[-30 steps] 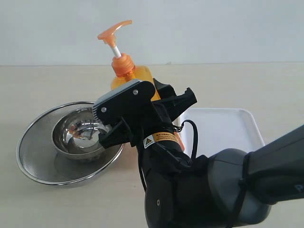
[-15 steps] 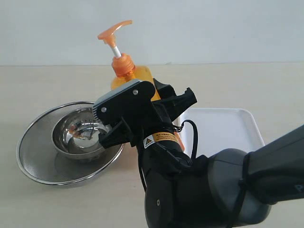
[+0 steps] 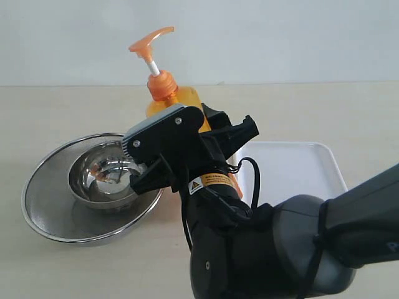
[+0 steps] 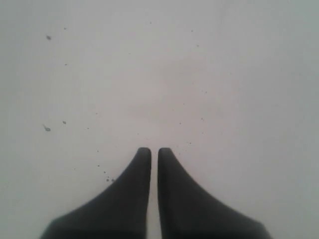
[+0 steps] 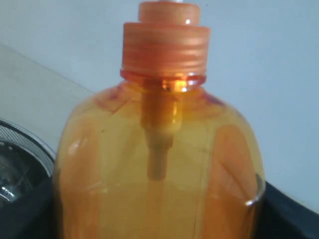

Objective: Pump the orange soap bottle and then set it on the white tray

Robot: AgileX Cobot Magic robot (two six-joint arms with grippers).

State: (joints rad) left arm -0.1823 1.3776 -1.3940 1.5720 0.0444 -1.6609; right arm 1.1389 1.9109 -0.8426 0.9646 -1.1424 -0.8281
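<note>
The orange soap bottle leans to the left between the steel bowls and the white tray, its pump head raised on its white stem. My right gripper is shut on the bottle's body from the near side and hides its lower half. In the right wrist view the bottle fills the picture, and a dark finger shows at its edge. My left gripper is shut with nothing between its fingers, over a plain pale surface. It does not appear in the exterior view.
A wide steel mesh bowl sits left of the bottle with a smaller shiny steel bowl inside it. The right arm's bulky black body fills the lower right foreground and covers part of the tray's near edge.
</note>
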